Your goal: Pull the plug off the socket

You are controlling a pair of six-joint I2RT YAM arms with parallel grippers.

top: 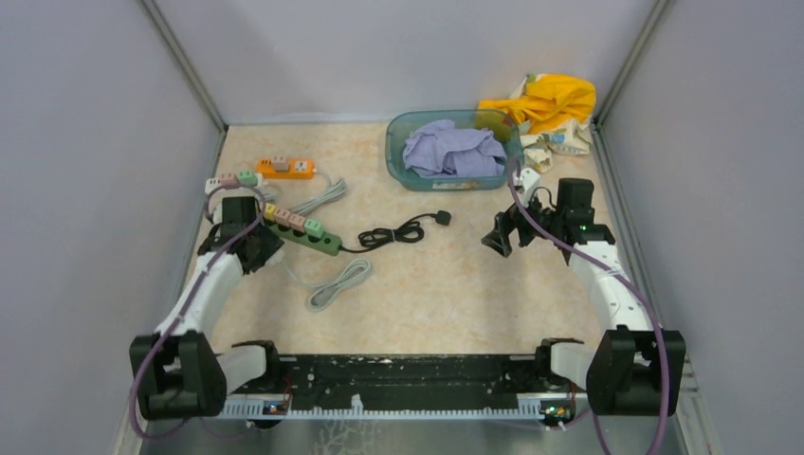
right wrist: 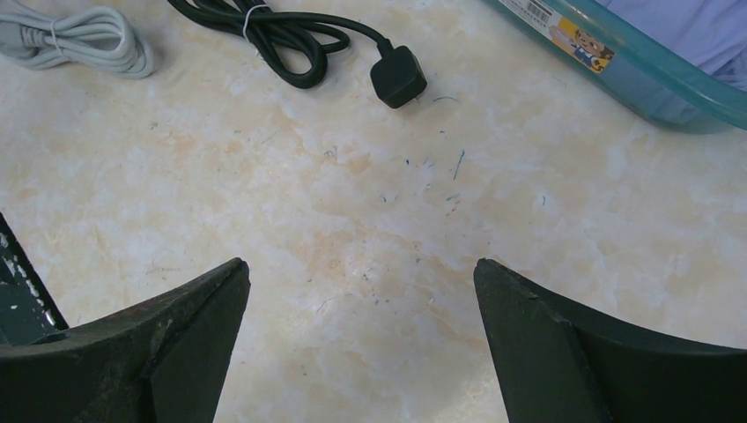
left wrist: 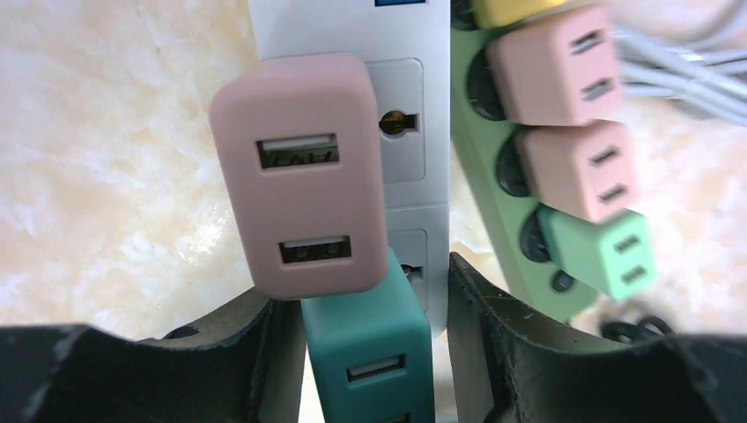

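Left fingers [left wrist: 493, 352] half-closed either side of teal plug [left wrist: 370, 352], grip uncertain; right fingers [right wrist: 564, 352] wide apart, empty; basin label [right wrist: 577, 44] unreadable.

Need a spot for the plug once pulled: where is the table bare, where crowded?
Bare: between the black cable and the right gripper, and nearer than the grey cable coil. Crowded: far left, around the power strips.

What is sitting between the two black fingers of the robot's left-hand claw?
A teal box-shaped USB plug, seated in the white plastic power strip, as the left wrist view shows.
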